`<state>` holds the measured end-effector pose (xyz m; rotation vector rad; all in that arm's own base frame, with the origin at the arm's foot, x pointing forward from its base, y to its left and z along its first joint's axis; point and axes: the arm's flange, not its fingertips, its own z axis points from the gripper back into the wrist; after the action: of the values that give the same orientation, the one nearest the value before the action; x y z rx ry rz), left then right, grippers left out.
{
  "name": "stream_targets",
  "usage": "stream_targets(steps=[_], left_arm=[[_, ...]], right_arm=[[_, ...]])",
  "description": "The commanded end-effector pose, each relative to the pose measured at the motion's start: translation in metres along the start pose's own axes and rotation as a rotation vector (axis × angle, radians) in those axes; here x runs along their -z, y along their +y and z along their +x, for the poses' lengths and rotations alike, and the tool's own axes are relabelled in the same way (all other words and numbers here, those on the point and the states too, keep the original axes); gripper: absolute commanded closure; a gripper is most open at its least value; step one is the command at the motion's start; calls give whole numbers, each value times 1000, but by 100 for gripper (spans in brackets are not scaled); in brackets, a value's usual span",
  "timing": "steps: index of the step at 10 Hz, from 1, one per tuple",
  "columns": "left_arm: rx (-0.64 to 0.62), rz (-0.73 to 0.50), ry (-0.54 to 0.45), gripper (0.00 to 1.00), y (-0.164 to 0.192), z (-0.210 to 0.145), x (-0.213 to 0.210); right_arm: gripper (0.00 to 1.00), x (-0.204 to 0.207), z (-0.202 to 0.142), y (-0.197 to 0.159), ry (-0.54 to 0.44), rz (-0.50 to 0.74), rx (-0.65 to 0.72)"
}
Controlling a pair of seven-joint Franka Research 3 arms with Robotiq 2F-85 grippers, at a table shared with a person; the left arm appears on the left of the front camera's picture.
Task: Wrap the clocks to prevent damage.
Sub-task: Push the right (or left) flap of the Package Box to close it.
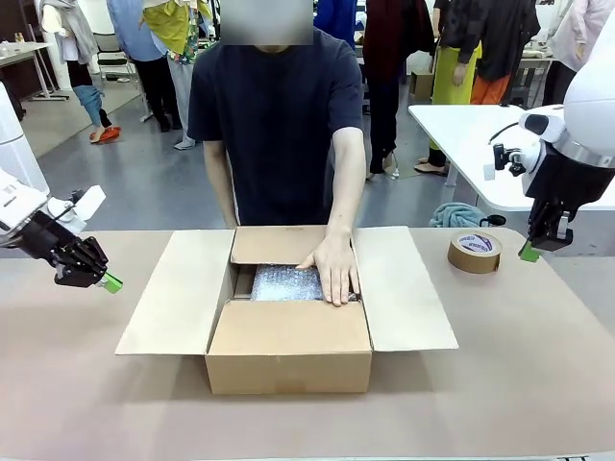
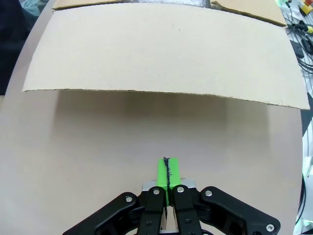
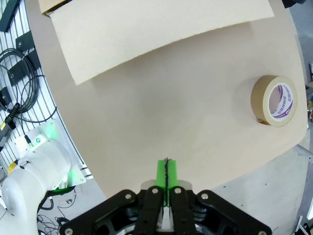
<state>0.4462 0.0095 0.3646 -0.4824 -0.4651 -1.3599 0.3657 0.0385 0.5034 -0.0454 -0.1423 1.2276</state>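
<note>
Both jaws shut, empty, at frame edges. Hand presses wrap in box, centre. Advise: no reach in till hand's out.

An open box is sitting on the surface. Inside the box, a person's hand is resting flat on a bubble-wrapped bundle. A tape roll is lying right of the box. The left jaws are hovering closed left of the box, and the right jaws are hovering closed farther right.
</note>
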Motion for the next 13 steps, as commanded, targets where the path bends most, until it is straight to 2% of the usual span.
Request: stream_targets(steps=[1, 6, 7, 9, 11, 13], left_arm=[[-1, -26, -17, 100, 1, -3, -8], [-10, -18, -15, 100, 0, -3, -6], [10, 23, -42, 100, 7, -11, 7], [74, 7, -146, 100, 5, -27, 36], [125, -22, -213, 100, 3, -25, 53], [136, -31, -322, 100, 1, -22, 62]], right_arm=[[99, 1, 0, 0, -7, 6, -3], [99, 1, 0, 0, -7, 6, -3], [99, 1, 0, 0, -7, 6, -3], [99, 1, 0, 0, -7, 6, -3], [99, 1, 0, 0, -7, 6, -3], [99, 1, 0, 0, -7, 6, -3]])
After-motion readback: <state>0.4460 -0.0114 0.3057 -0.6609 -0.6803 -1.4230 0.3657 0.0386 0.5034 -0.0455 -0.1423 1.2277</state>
